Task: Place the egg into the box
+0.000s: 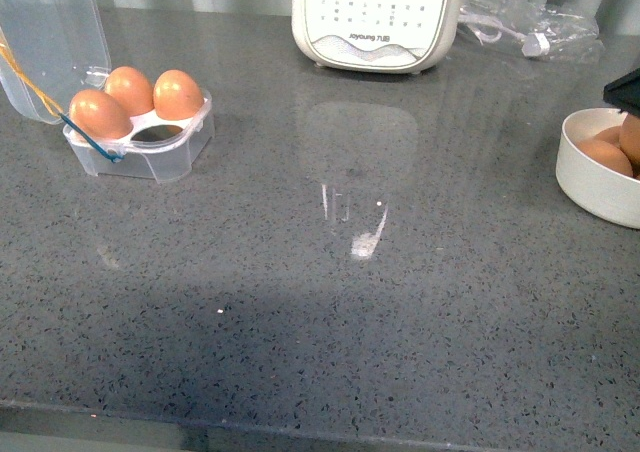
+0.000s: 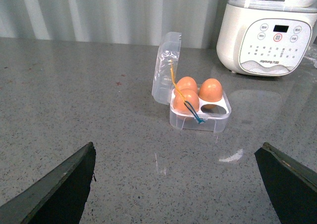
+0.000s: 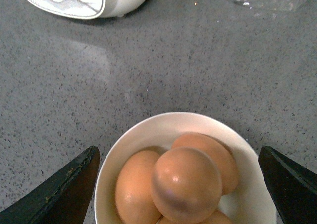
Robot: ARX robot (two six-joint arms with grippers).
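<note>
The clear box (image 1: 140, 137) stands at the far left with its lid (image 1: 45, 32) swung open. Three brown eggs fill three cells and one cell (image 2: 218, 110) is bare. In the right wrist view, the topmost egg (image 3: 185, 182) lies on several others in a white bowl (image 3: 148, 127). My right gripper (image 3: 178, 149) hangs open above that bowl, a finger at each side of it, touching nothing. My left gripper (image 2: 177, 152) is open over bare counter, well short of the box (image 2: 200, 116). Only a dark corner of the right arm (image 1: 625, 90) shows in the front view.
The bowl (image 1: 590, 187) sits at the counter's right edge. A white appliance with buttons (image 1: 375, 17) stands at the back centre, with a crumpled clear plastic bag (image 1: 520, 22) to its right. Grey speckled counter lies between box and bowl.
</note>
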